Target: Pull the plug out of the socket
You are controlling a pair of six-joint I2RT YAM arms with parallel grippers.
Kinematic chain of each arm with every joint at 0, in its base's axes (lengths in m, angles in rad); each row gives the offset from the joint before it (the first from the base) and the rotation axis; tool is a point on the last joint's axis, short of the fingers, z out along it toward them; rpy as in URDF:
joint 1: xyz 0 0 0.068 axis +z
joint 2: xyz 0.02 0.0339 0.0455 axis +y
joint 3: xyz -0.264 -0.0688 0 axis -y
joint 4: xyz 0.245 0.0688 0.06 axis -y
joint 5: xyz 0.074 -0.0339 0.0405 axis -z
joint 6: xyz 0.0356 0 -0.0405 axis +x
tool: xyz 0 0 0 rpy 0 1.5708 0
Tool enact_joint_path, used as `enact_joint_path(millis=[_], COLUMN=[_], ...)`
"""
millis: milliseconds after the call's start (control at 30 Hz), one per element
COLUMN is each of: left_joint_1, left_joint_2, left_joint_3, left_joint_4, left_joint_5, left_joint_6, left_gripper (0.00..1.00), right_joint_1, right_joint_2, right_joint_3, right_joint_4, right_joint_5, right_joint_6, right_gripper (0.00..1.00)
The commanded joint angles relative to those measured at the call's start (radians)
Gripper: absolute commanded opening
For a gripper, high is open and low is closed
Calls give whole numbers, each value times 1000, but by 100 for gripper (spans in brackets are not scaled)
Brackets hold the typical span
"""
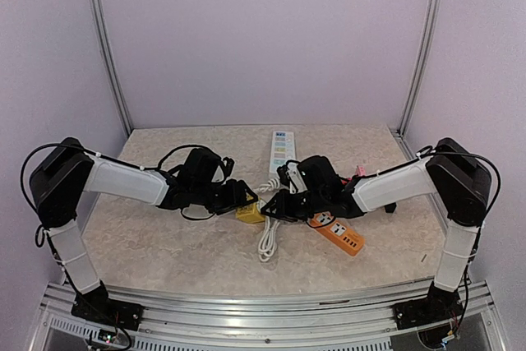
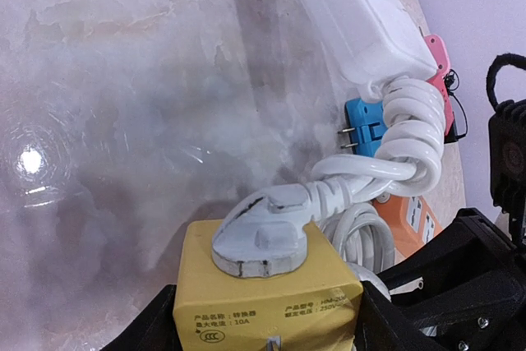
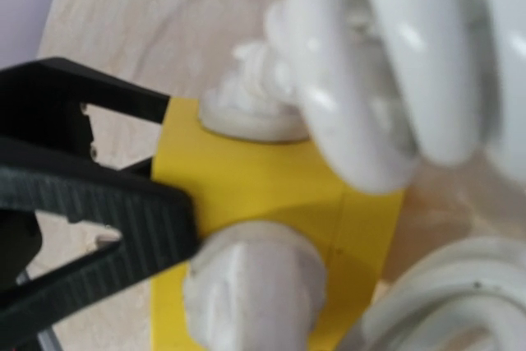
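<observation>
Midway between the table's (image 1: pixel 164 244) side edges, my left claw (image 1: pixel 237 196) clamps the yellow socket (image 2: pixel 263 289), white plug (image 2: pixel 263 240) not yet pulled; my right claw's state I cannot tell.

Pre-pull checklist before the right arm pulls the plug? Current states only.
1. Left fingers clamped on the yellow socket block: ok.
2. White plug seated in the block, not yet pulled: ok.
3. Right gripper closed on the plug: cannot tell; it sits close to the block, grip hidden.
4. Single target: not ok; a second plug is also in the block.
5. Coiled cord slack: ok, loose loops.
</observation>
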Motion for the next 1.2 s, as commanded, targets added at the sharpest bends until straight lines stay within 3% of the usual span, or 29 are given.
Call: enact_joint_path(millis=[0,533,833,1167], left_joint_1=[-6,8,10,11], left_joint_2=[-68,-44,-48,-60], left_joint_3=[-2,25,13,-15], left_joint_4=[139,84,89,131], left_joint_5=[98,83,78,98], left_joint_6=[4,-42,-38,-30], left_gripper=[24,21,21,21], right_joint_1=[-12,98,80,-6], right_joint_2=[2,-5,-46,-84], right_joint_3=[-36,189,155,5], right_joint_4=[17,-371,-322,-96], right_joint_5=[-41,332,327,112], right_joint_6=[29,-165,-110,1], right_gripper=[0,0,0,0])
